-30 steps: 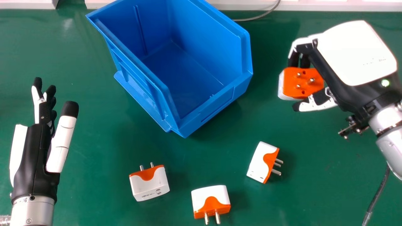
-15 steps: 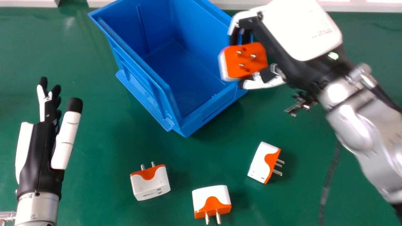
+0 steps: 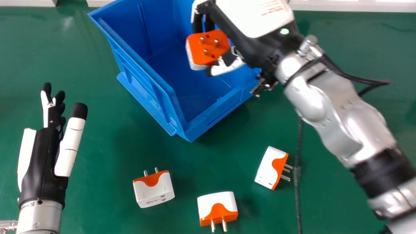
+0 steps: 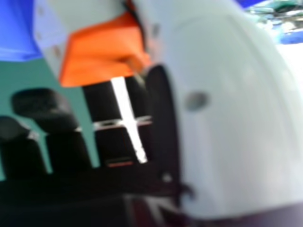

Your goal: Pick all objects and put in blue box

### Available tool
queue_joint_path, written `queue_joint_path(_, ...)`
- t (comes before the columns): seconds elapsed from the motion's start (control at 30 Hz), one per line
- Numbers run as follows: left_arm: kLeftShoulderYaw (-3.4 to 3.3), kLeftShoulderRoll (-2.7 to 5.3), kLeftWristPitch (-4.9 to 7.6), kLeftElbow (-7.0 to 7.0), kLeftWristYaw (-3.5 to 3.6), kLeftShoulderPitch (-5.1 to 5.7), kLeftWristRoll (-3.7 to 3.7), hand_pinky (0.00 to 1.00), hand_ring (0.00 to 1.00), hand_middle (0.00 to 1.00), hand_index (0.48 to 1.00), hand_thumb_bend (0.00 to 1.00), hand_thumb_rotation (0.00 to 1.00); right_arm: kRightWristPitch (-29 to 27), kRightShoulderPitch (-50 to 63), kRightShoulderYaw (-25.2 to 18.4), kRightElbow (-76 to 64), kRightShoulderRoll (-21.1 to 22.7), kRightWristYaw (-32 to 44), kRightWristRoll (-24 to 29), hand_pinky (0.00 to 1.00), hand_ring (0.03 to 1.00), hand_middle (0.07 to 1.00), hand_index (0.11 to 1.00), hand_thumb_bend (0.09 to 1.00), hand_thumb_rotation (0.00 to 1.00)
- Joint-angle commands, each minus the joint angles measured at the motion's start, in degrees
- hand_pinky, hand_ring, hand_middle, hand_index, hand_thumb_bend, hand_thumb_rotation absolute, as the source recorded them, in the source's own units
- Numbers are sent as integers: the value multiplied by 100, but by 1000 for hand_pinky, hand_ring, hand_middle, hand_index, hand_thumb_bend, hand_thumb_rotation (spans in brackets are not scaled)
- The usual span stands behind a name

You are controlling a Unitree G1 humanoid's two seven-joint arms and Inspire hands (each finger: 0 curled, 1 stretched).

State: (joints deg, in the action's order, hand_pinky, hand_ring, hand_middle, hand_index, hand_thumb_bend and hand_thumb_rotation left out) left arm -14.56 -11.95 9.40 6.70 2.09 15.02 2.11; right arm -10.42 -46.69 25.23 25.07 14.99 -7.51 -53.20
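1. three white-and-orange plugs are laid on a green surface (image 3: 107, 208), the nearest plug (image 3: 204, 208) with its prongs toward the near side.
2. a little farther off are set the left plug (image 3: 154, 191), prongs pointed away, and the right plug (image 3: 267, 167), prongs pointed to the right, with a dark cable (image 3: 297, 201) seen just beside them.
3. at the far edge the surface is bordered by a pale ledge (image 3: 351, 6).
4. open green is left around the three plugs, and between them and the blue box (image 3: 221, 112), whose near corner is turned toward them.
5. the near right part of the space is crossed by the silver forearm (image 3: 341, 123), stretched toward the box.
6. the left hand (image 3: 42, 159) is held at the left side, well apart from the box, its fingers straight and its thumb extended beside them.
7. over the box's opening, the held plug (image 3: 209, 48) is pinched by the right hand (image 3: 260, 16) between the thumb (image 3: 227, 66) on its nearer side and the dark fingers on its farther side, prongs turned toward the head camera.
8. in the right hand view, its orange part is seen against the thumb, with blue beyond.
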Motion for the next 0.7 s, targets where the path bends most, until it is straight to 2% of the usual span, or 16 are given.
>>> queue_joint_path(0.0, -34, -20, 30, 157, 12, 46, -54, 1000, 1000, 1000, 1000, 814, 1000, 48, -422, 62, 243, -150, -291, -68, 58, 105, 468, 480, 516, 0)
queue_joint_path(0.1, -30, -2, 8, 257, 39, 107, -56, 1000, 1000, 1000, 1000, 810, 1000, 246, -833, 333, 1095, -431, -509, -257, 60, 107, 469, 481, 517, 0)
queue_joint_path(0.3, -16, 21, -12, 386, 63, 180, -65, 1000, 1000, 1000, 1000, 789, 1000, 392, -1404, 681, 2353, -787, -814, -343, 169, 242, 467, 493, 520, 0)
queue_joint_path(0.37, -16, 29, 4, 408, 69, 188, -73, 1000, 1000, 1000, 1000, 786, 1000, 423, -1522, 782, 2674, -890, -924, -348, 183, 258, 470, 490, 522, 0)
queue_joint_path(0.5, 2, 59, -5, 466, 67, 208, -84, 1000, 1000, 1000, 1000, 788, 1000, 381, -1630, 900, 3201, -1085, -1194, -266, 245, 342, 486, 522, 508, 0)
queue_joint_path(0.67, 28, 98, -25, 533, 53, 247, -66, 1000, 1000, 1000, 1000, 791, 1000, 411, -1639, 1013, 3649, -1245, -1530, -232, 305, 384, 476, 530, 499, 0)
